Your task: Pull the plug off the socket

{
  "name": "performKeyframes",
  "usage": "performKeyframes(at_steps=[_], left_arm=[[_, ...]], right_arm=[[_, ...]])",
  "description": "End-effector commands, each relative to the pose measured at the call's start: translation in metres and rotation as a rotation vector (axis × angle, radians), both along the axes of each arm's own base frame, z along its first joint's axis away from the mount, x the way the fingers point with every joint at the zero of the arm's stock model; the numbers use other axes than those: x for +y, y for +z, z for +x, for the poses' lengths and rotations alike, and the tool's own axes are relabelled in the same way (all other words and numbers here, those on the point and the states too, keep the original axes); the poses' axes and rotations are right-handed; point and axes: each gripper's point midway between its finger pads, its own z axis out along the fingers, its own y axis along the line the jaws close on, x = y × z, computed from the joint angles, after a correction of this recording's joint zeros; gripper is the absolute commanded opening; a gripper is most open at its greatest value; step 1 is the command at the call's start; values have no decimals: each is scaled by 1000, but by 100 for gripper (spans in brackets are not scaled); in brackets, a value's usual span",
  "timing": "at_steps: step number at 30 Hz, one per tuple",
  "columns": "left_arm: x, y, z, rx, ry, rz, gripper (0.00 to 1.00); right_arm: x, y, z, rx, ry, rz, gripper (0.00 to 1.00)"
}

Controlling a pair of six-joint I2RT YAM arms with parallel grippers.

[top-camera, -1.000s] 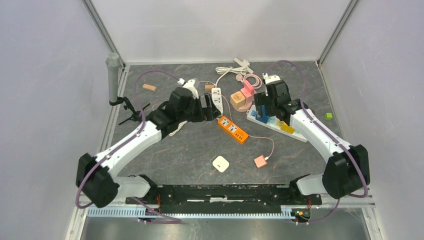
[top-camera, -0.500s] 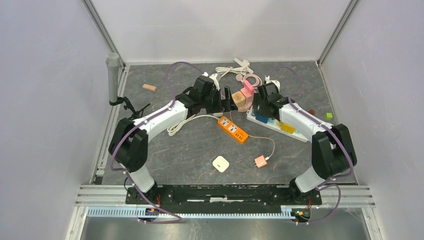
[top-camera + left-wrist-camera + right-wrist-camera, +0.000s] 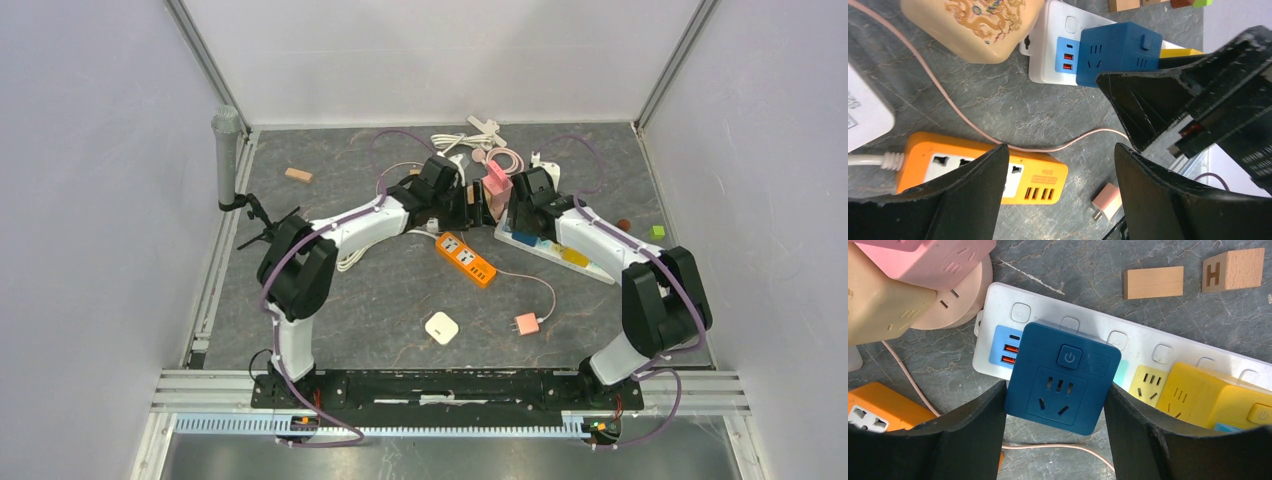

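blue plug (image 3: 1068,365) (in the white strip (image 3: 1168,347)) is sitting between the spread fingers of your right gripper (image 3: 1054,387); left gripper (image 3: 1062,147), at its 9 o'clock, is gaping.

The white power strip (image 3: 1138,340) and its yellow cube adapter (image 3: 1213,400) run out of the right wrist view.

We see a blue plug (image 3: 1063,377), a white strip (image 3: 1168,352), a yellow cube (image 3: 1213,395), an orange strip (image 3: 1043,175), a beige dragon-patterned cube (image 3: 973,20) and a grey marbled worktop (image 3: 1073,270).
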Motion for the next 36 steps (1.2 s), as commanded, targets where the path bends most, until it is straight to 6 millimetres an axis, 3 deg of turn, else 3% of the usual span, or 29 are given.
performKeyframes(at_steps=[1, 6, 11, 13, 16, 18, 26, 28, 36], left_arm=[[-25, 4, 7, -45, 34, -10, 82], [-33, -17, 11, -56, 95, 24, 76], [-43, -28, 11, -106, 138, 46, 73], [-44, -32, 11, -134, 171, 75, 71], [-44, -41, 11, -155, 219, 103, 70], [-45, -45, 13, -168, 231, 109, 70], [-53, -56, 14, -232, 184, 112, 66], [-55, -63, 11, -235, 161, 107, 64], [-52, -82, 6, -236, 136, 130, 56]], right_arm=[[0, 12, -6, -33, 13, 5, 44], [4, 14, -16, -38, 70, 26, 36], [1, 6, -23, -8, 87, 12, 37], [-2, 10, -23, -17, 90, -8, 41], [-10, 12, -21, -32, 63, -39, 61], [-11, 13, -14, -52, 60, -38, 68], [-9, 12, -2, -70, 28, -23, 74], [-9, 10, -3, -70, 33, -22, 70], [0, 16, -10, -75, 119, 11, 30]])
